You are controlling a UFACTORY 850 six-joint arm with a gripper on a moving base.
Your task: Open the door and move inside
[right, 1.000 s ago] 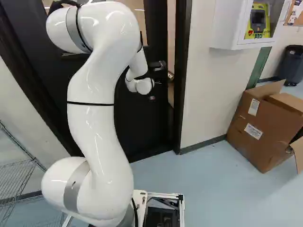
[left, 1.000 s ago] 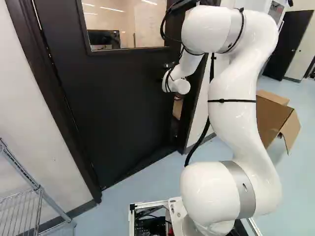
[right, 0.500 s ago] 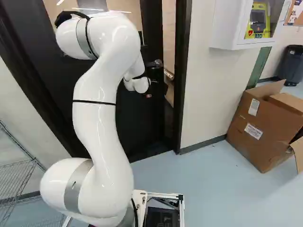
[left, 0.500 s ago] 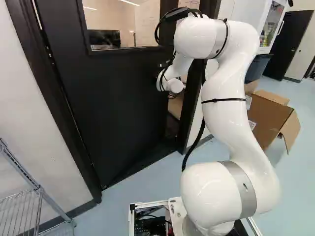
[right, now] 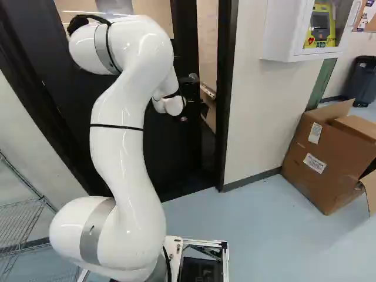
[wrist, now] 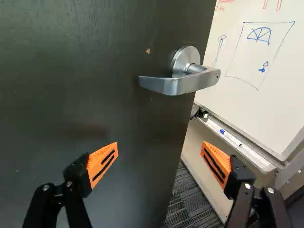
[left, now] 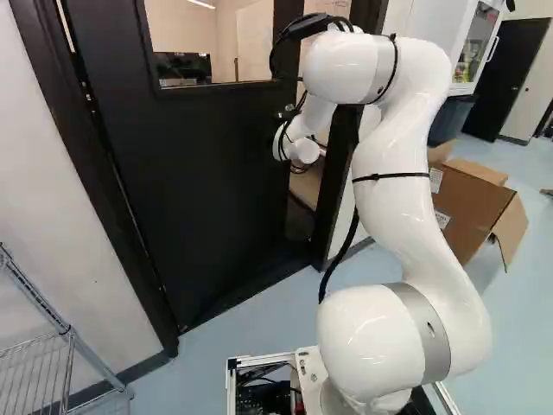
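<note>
Blue floor [right: 252, 229] runs to a dark door [left: 199, 199], ajar at its right edge. Its lever handle [wrist: 178, 85] lies ahead of the gripper [right: 183, 118], whose fingers are spread wide. Farther right, a cardboard box [right: 326, 167] sits by the wall [right: 255, 111]; near left stands a wire shelf [left: 65, 332].

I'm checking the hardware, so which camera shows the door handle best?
The wrist view: the door handle shows large and unblocked, lever and round plate alike. The right base view shows it small, beside the arm; the left base view, barely a glimpse.
</note>
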